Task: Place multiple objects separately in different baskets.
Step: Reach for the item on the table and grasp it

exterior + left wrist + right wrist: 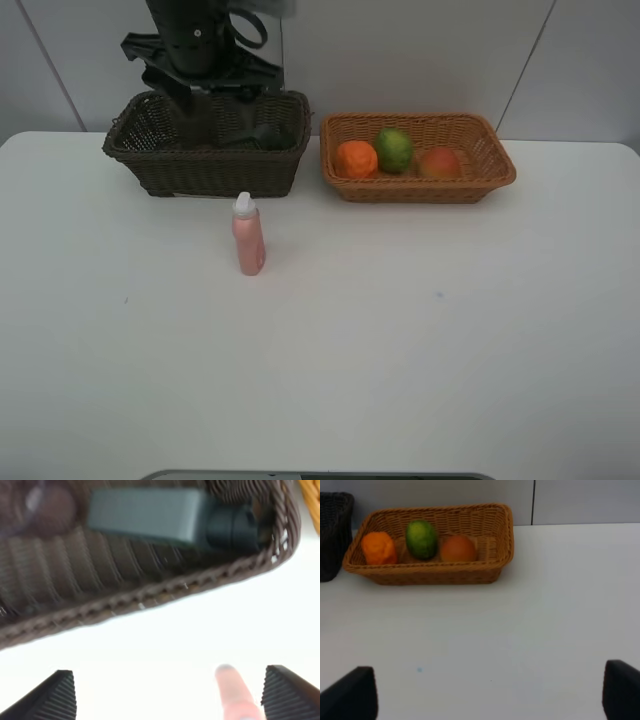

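Now | white table (400, 340), pale panelled wall (420, 50) | left end effector (170, 692) apart | right end effector (490, 692) apart

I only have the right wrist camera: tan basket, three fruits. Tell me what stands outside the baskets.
Observer: One item, the pink bottle, upright on the table in front of the dark brown basket.
Operator: Report what is in that dark basket.
Observer: The dark green pump bottle lies on its side in it. A blurred mauve shape beside it is probably the cup.
Operator: Give me the left pincer's state.
Observer: The left pincer is open with nothing in it, above the dark basket's front edge, and the pink bottle shows below it.
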